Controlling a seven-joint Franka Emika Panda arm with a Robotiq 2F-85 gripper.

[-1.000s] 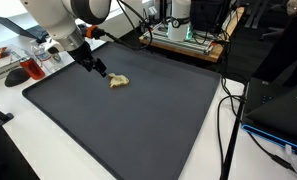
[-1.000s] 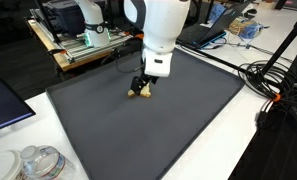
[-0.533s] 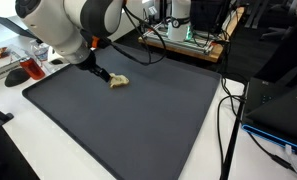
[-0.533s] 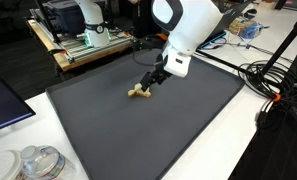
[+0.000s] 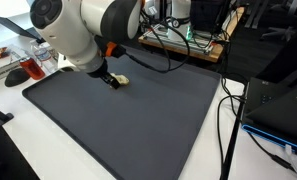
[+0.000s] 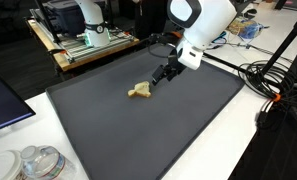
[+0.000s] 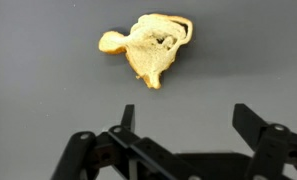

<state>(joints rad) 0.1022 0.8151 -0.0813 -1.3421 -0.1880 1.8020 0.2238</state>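
A small yellow-tan crumpled object (image 7: 148, 48) lies on the dark grey mat (image 6: 158, 130). It shows in both exterior views (image 5: 121, 81) (image 6: 140, 91). My gripper (image 7: 188, 118) is open and empty, its two black fingers spread apart just short of the object. In an exterior view the gripper (image 6: 166, 74) hovers low over the mat right beside the object, with the white arm leaning over it. In an exterior view the gripper (image 5: 112, 78) shows below the arm.
A desk with electronics and cables (image 6: 83, 40) stands behind the mat. Plastic containers (image 6: 33, 163) sit at a corner. A red-and-clear item (image 5: 28, 68) rests beside the mat. Cables (image 6: 278, 85) and a laptop (image 5: 278, 105) lie along the edges.
The arm has swung sideways and the gripper has drawn back off the yellow object, which stays in place on the mat. The gripper now sits beside it rather than over it.
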